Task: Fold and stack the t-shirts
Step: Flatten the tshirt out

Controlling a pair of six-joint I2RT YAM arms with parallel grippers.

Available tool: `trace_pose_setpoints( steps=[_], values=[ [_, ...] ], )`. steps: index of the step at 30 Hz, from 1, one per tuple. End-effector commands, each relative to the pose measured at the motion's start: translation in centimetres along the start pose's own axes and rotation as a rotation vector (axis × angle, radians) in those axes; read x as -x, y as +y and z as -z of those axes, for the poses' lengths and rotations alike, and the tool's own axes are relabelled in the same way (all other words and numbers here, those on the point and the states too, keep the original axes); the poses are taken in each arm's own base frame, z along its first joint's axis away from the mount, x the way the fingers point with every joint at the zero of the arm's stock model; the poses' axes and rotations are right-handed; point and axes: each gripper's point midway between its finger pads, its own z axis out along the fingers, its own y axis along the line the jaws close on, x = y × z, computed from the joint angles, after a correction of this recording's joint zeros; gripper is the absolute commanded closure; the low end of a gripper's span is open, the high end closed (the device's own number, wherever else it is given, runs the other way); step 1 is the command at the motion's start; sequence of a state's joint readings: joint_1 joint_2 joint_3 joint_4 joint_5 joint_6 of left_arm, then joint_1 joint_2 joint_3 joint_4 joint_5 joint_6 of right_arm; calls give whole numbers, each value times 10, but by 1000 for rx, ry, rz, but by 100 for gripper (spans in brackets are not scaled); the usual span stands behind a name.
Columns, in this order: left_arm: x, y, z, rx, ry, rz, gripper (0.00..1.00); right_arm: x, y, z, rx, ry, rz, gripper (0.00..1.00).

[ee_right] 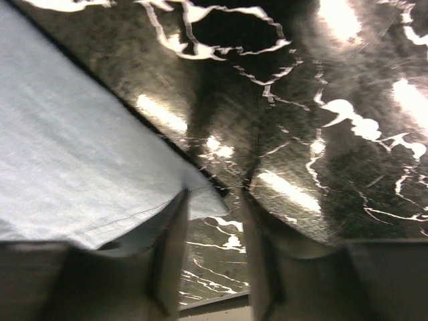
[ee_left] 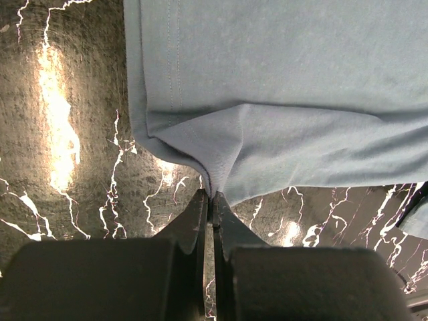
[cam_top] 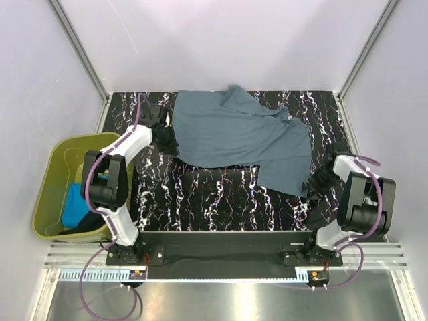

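Left gripper [ee_left: 212, 198] — jaws shut tight on a small pinch of the grey-blue shirt [ee_left: 281, 100], taken at its left edge, where the cloth gathers into a peak. Right gripper [ee_right: 215, 247]: jaws partly apart with nothing clamped. The shirt's near-right corner lies on the table [ee_right: 321, 167] at the mouth of the gap, close against the left-hand jaw.

Outward from both grippers, the shirt is spread over the far half of the black marbled table. It is rumpled along its far right, and one flap reaches toward the near right.

Step in hand, as judged: laying out the first shirt for folding, with one edge secured and the opposite corner about to be taken. The next move calls for the right jaws to close squarely on that corner; then both arms can draw the cloth flat.

Beyond the table's left edge stands an olive-green tub [cam_top: 47, 177]. It holds a turquoise shirt [cam_top: 73, 200] and, nearer, a black shirt [cam_top: 81, 229] — both crumpled and unfolded.
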State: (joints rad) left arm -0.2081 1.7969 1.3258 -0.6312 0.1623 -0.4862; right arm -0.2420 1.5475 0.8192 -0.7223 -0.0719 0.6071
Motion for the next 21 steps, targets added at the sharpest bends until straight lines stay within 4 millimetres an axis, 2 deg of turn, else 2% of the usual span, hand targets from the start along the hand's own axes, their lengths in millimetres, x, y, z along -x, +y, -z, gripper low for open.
trace_pose_setpoints(
  steps=[1,5,9,10,13,15,18,19,21],
  values=[
    [7,-8,9,-48,-35,-15,100,9,15,-16,65,-16,-7,60],
    [7,-7,12,-44,-42,-14,100,12,27,-18,116,-8,1,78],
    [5,-7,13,-49,-39,-14,100,17,31,-15,130,-20,32,91],
    [3,-7,13,-48,-37,-12,100,19,32,-14,131,-24,41,99],
    [4,-9,17,-57,-44,-13,100,21,32,-7,125,-27,49,100],
    [6,-8,21,-54,-59,-15,100,22,35,4,134,-39,50,100],
    [8,-12,31,-65,-85,-18,100,36,51,33,189,-96,57,100],
    [9,-14,34,-69,-94,-16,100,50,63,52,231,-152,64,100],
    [13,-19,43,-72,-126,-26,100,65,72,72,249,-211,76,100]
  ],
)
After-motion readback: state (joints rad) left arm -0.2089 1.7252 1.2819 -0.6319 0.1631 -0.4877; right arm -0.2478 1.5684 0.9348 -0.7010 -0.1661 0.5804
